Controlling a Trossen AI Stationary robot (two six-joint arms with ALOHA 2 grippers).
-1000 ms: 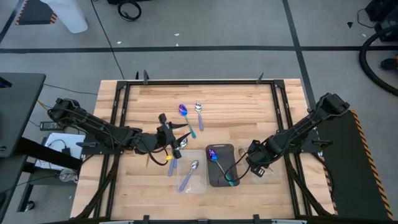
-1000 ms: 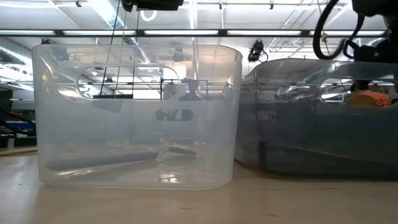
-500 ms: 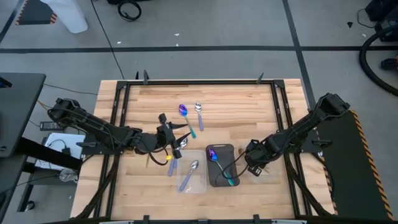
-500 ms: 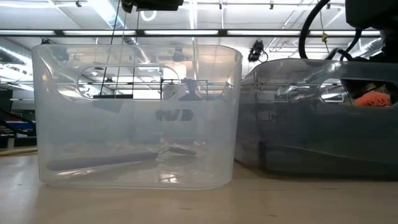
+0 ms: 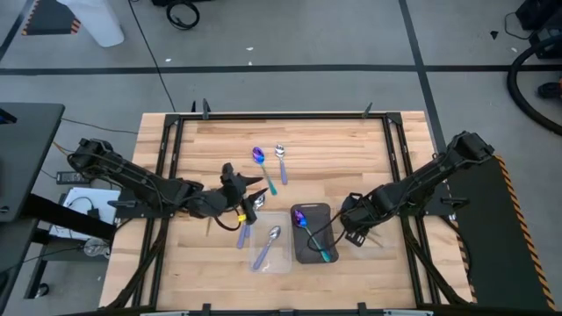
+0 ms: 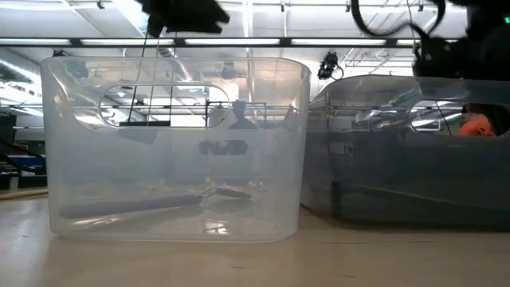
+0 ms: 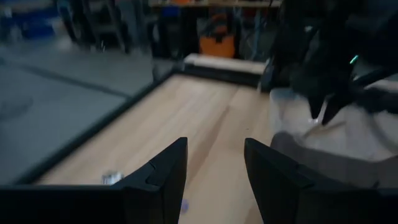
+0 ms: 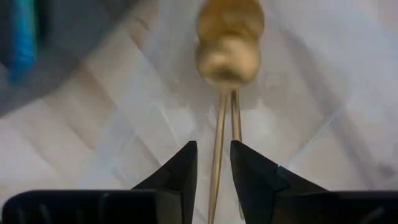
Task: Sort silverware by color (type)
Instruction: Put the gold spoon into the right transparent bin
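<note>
- Right of the table's middle, our right gripper (image 8: 211, 171) hangs over two gold spoons (image 8: 229, 46) in a clear tray (image 8: 298, 124); its fingers are a little apart, holding nothing.
- A purple-blue spoon (image 5: 309, 230) lies in the dark tray (image 5: 313, 254) (teal handle), a silver spoon (image 5: 268, 244) in the clear tray beside it.
- Our left gripper (image 5: 250, 200) is wide and empty.
- Farther back, two spoons (image 5: 270, 163) lie on bare wood, far from the edges.

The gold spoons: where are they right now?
The gold spoons lie in a clear tray right under the right gripper, on the table's right side beside the dark tray; the right wrist view shows their bowls stacked.
</note>
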